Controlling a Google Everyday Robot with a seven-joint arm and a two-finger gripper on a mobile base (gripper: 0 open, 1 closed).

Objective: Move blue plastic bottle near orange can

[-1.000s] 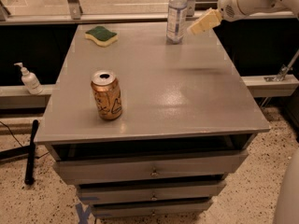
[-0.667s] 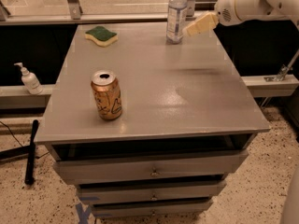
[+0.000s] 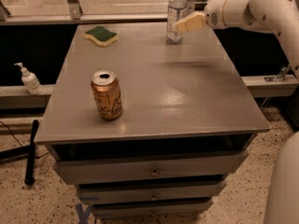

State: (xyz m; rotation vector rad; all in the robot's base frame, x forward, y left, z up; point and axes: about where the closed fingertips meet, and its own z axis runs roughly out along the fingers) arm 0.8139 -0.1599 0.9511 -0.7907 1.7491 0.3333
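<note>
The blue plastic bottle (image 3: 176,14), clear with a white cap, stands upright at the far edge of the grey table (image 3: 187,97), right of centre. The orange can (image 3: 106,95) stands upright near the table's front left, its silver top open. My gripper (image 3: 183,24) reaches in from the right on a white arm, with its pale fingers (image 3: 190,22) in the air in front of the bottle, still short of it, overlapping it in view. The bottle rests on the table.
A yellow-and-green sponge (image 3: 101,35) lies at the table's far left. A white pump bottle (image 3: 29,79) stands on a ledge left of the table. Drawers (image 3: 149,171) are below the tabletop. A dark pole (image 3: 30,150) lies on the floor at left.
My gripper has moved left toward the bottle and now overlaps its lower right side. The bottle, can and sponge have not moved.
</note>
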